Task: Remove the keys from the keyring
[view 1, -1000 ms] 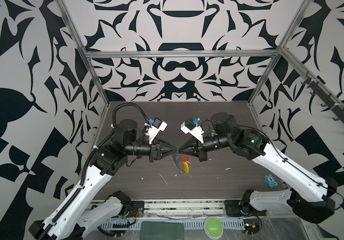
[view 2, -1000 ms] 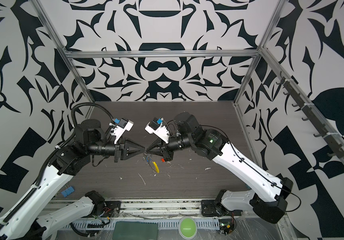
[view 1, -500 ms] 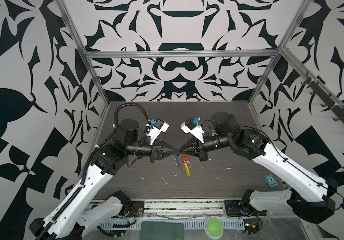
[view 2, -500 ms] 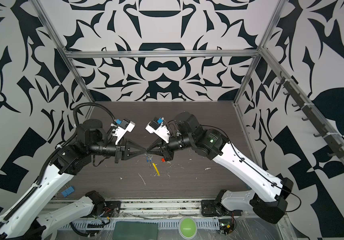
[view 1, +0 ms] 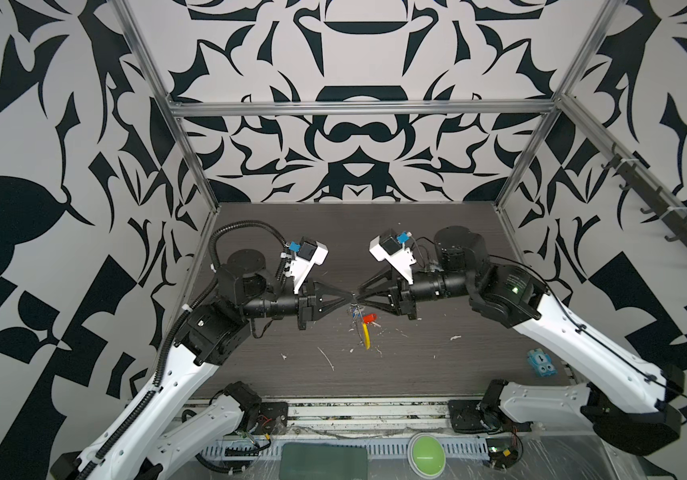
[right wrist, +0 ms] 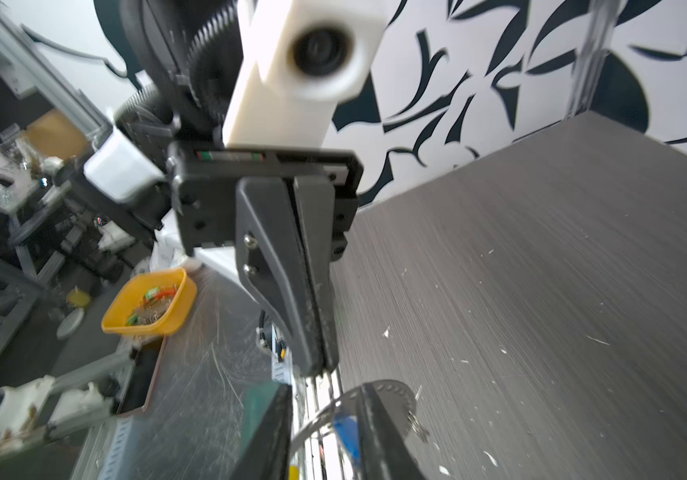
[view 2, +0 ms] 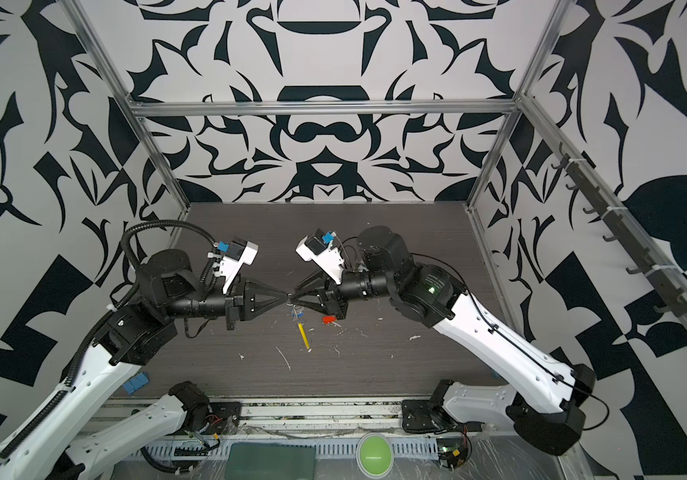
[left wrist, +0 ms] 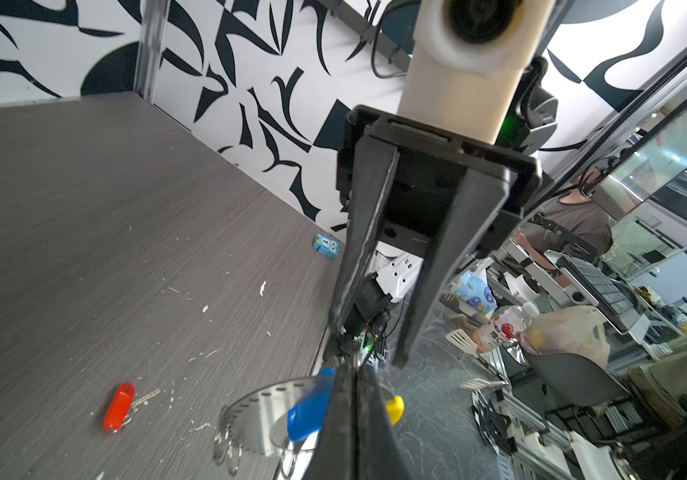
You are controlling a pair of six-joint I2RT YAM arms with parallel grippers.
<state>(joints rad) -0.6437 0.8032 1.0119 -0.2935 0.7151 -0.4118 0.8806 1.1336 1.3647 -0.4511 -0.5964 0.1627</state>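
Edgewise, keyring point(left wrist: 256, 409) in left claw point(view 1: 351, 296), yellow sleeve point(view 1: 366, 336) toward table point(view 1: 416, 374) front.

Left gripper point(left wrist: 353, 374) covers pt of keyring point(left wrist: 256, 415) & blue key point(left wrist: 307, 409), left wrist view. Right wrist view blurry; keyring small but visible in both top views.

My two top views look steeply down from high above the near edge, sharing the whole tabletop point(view 1: 333, 224) and both arms. Wrist cameras ride close behind the left tool point(left wrist: 352, 382) and right tool point(right wrist: 325, 386), facing each other.
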